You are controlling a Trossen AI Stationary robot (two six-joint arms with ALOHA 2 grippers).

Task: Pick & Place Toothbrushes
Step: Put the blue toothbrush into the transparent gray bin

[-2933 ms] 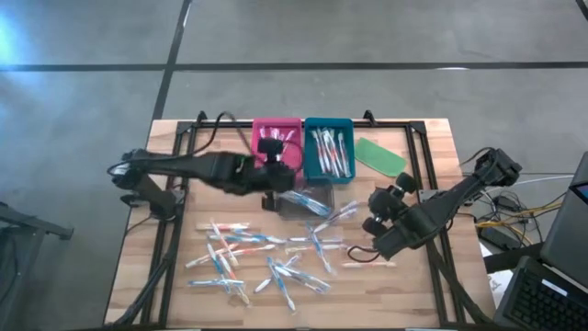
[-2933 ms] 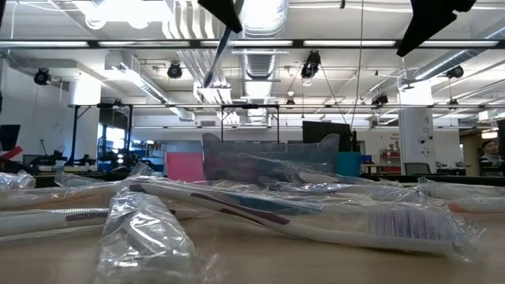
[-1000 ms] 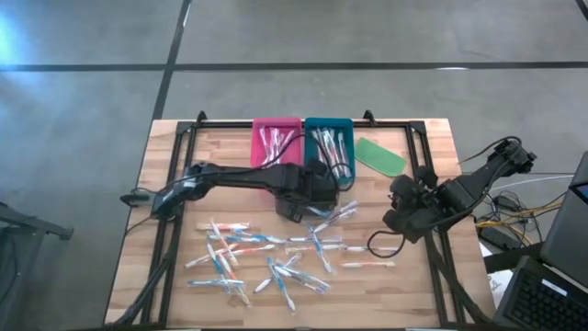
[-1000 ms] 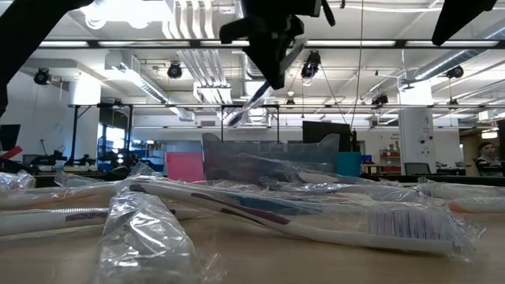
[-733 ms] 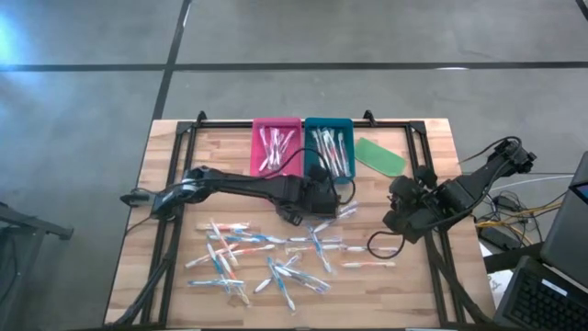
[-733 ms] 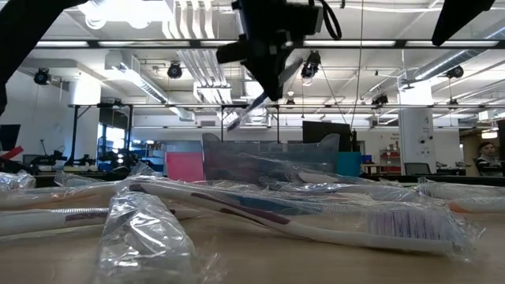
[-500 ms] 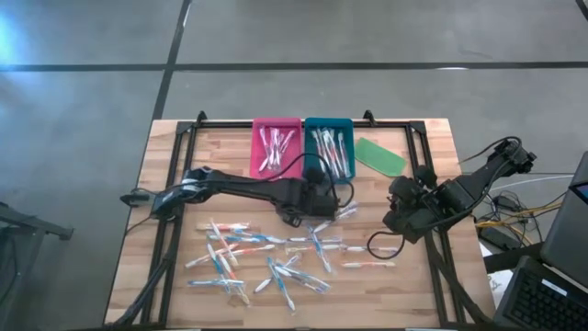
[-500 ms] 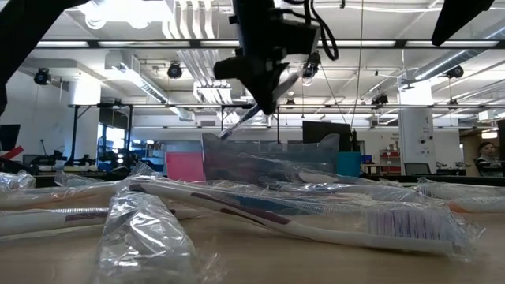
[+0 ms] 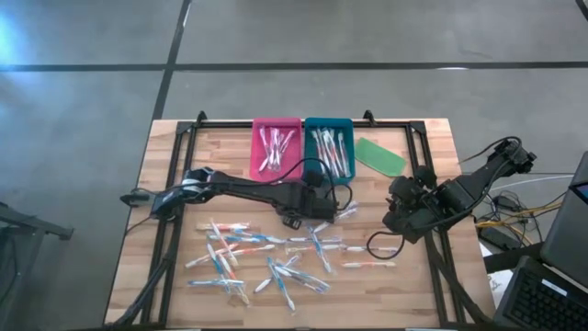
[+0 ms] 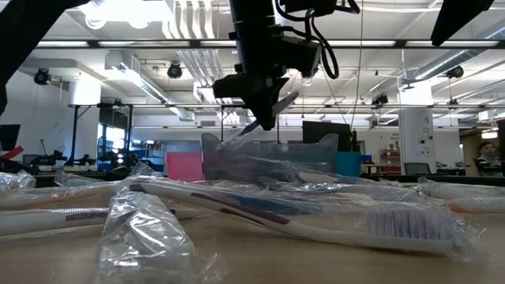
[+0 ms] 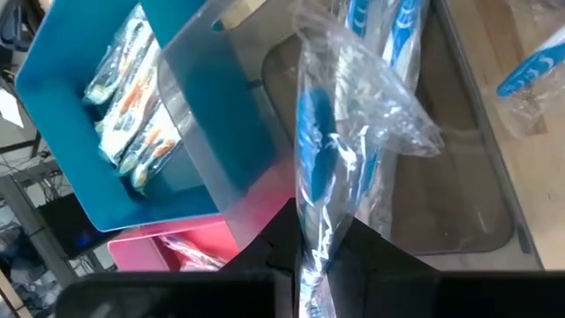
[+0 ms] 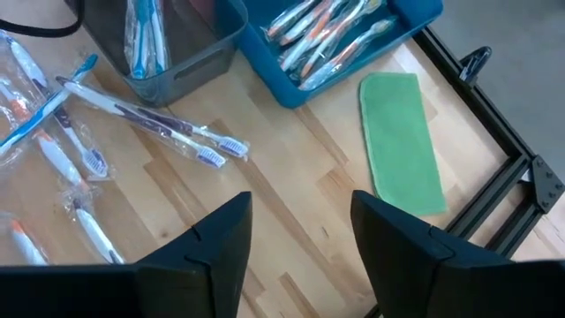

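My left gripper (image 11: 313, 237) is shut on a blue toothbrush (image 11: 316, 124) in a clear wrapper. It hangs over a clear grey tray (image 11: 459, 203) that holds other wrapped brushes. In the low view the gripper (image 10: 264, 110) stands just above that tray (image 10: 268, 158), and the brush's lower end slants down to its rim. Many wrapped toothbrushes (image 9: 266, 257) lie loose on the wooden table nearer the front. My right gripper (image 12: 296, 230) waits open at the table's right (image 9: 397, 221), above bare wood. My left gripper pinches the wrapped toothbrush near its middle (image 11: 311, 225), wrapper and all, between its two fingers (image 11: 269, 238). The fingers slant down from the table's left. The brush runs on past the fingertips, lifted clear, tilted down over the clear tray.
A pink tray (image 9: 276, 147) and a blue tray (image 9: 329, 147), both with brushes inside, stand at the far middle. A flat green piece (image 9: 379, 154) lies to their right. A black frame (image 9: 418, 156) borders the table.
My left gripper has sunk with the toothbrush toward the clear tray and edged a little toward the table's right. The brush's lower end, earlier well above the tray, now reaches its rim.
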